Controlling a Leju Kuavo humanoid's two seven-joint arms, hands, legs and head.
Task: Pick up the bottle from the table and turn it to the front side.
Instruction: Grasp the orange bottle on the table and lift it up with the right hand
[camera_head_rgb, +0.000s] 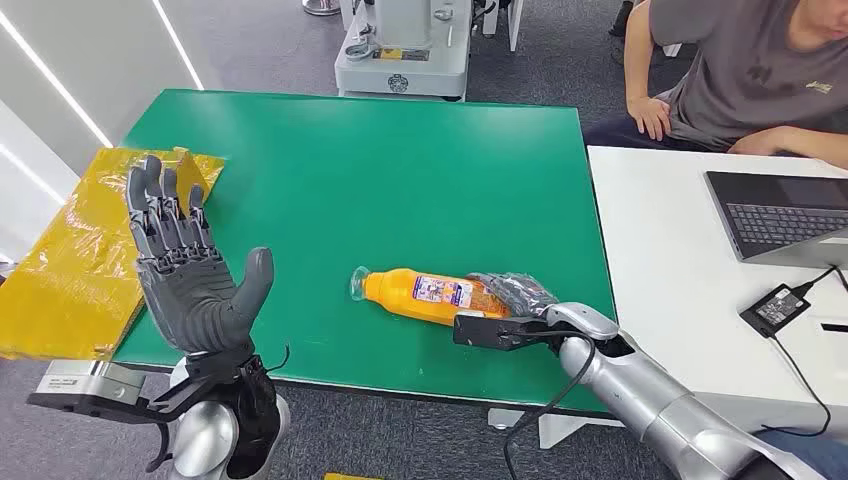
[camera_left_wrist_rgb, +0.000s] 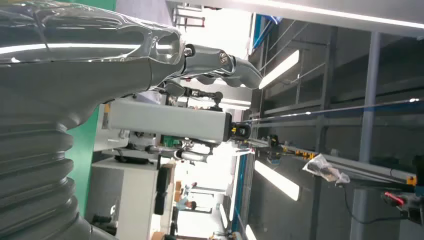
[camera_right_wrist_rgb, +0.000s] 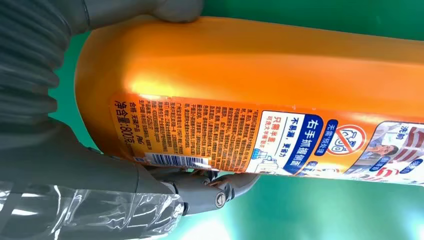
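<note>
While the orange bottle (camera_head_rgb: 425, 293) lies on its side on the green bench (camera_head_rgb: 400, 160), near the front edge, the right hand (camera_head_rgb: 512, 300) is closed around its base end. The right wrist view confirms contact: the thumb (camera_right_wrist_rgb: 145, 10) bears on one side of the bottle (camera_right_wrist_rgb: 260, 100) and the darker fingers (camera_right_wrist_rgb: 220, 185) wrap under the other. The barcode and fine-print panel of the label (camera_right_wrist_rgb: 200, 135) faces this camera, which suggests the back side is presented. The capped neck points away from the hand, toward the left side of the bench.

The left hand (camera_head_rgb: 185, 270) is raised above the bench's left front corner, palm open, fingers spread and upright, holding nothing. A yellow bag (camera_head_rgb: 90, 250) lies beside it at the bench's left edge. A person (camera_head_rgb: 750, 70) sits beyond the adjoining white desk (camera_head_rgb: 660, 260), where a laptop (camera_head_rgb: 785, 215) stands.

Assessment: the grasp step is in hand; the bottle appears not yet lifted. The next move calls for a firm hold, a clean lift, then a roll about the long axis until the front label shows. Risk: the smooth body may slip during rotation.
</note>
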